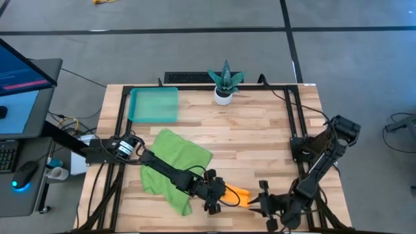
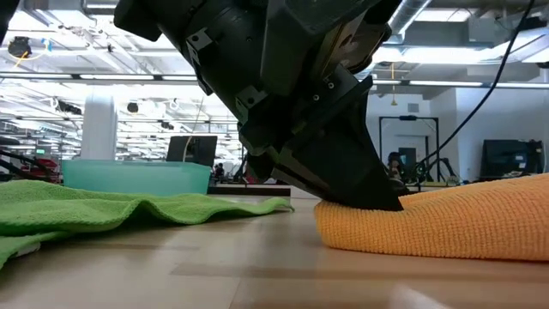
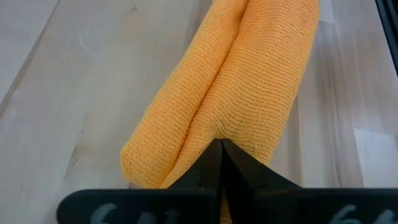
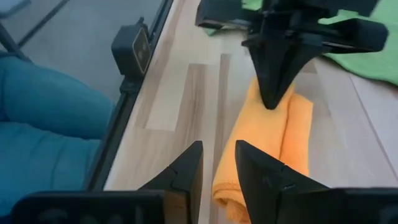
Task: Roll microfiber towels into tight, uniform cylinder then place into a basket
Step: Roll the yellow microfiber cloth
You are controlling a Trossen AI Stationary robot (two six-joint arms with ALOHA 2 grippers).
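Left gripper (image 4: 272,93) shut tight, tips pressing down on one end of the rolled orange towel (image 3: 230,87) near the table's (image 1: 260,136) front edge. Right gripper (image 4: 217,165) at the roll's other end, fingers partly apart, both tips above the cloth. Green towel (image 1: 172,166) spread loose under the left arm. Teal basket (image 1: 154,105) well apart at the back. Small potted plant (image 1: 225,82) beside it.

Left gripper (image 2: 377,199) closed, pressing orange towel (image 2: 446,219), green towel (image 2: 111,210) left, teal basket (image 2: 137,176) behind
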